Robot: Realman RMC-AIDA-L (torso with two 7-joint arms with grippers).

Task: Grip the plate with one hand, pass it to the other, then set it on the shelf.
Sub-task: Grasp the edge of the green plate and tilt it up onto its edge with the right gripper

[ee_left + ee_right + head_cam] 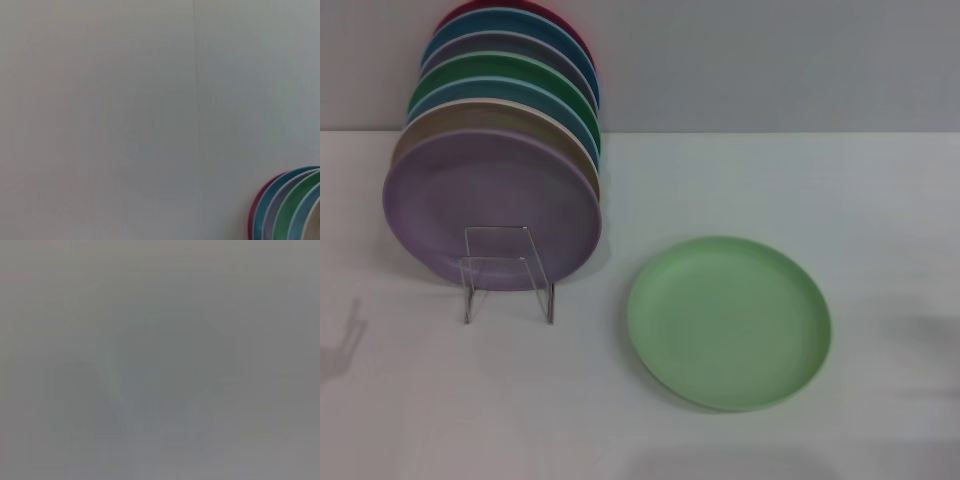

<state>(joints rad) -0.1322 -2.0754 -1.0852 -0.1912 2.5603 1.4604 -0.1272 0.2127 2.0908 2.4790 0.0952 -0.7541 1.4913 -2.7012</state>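
Observation:
The light-green plate lies flat on the white table, right of centre in the head view. A clear wire shelf rack stands at the left and holds a row of upright plates, with a purple plate at the front. Neither gripper shows in any view. The left wrist view shows only a pale wall and the edges of the racked plates. The right wrist view shows only a blank grey surface.
Behind the purple plate stand a tan plate, teal, dark green, blue and red plates. A grey wall runs behind the table. Faint shadows lie at the table's left and right edges.

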